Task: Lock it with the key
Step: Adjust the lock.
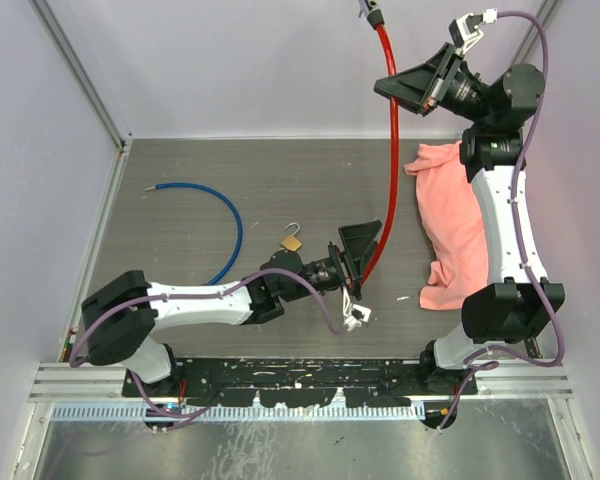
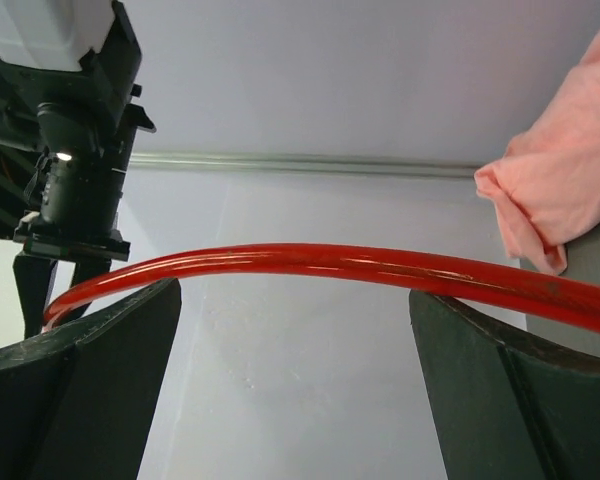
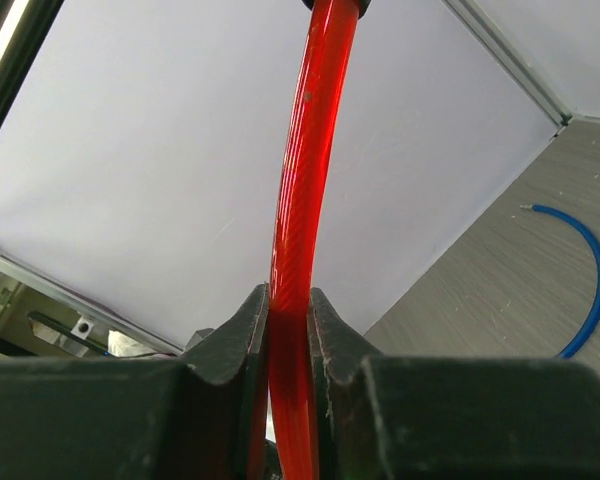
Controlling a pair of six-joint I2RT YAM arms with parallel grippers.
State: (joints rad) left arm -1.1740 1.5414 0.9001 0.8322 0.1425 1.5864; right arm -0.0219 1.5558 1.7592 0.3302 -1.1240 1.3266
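The left end effector (image 1: 364, 258) is held well above the surface (image 1: 180, 160), its fingers spread wide, with a red cable (image 1: 390, 150) crossing just past the tips, ungripped. Just behind it, beside its wrist on the far side, rests a brass padlock (image 1: 292, 241) with its shackle swung open. Farther back that way curves a blue cable (image 1: 225, 210). Ahead of it lies a pink cloth (image 1: 450, 220). Farthest, raised high, the right end effector (image 1: 392, 86) pinches the red cable
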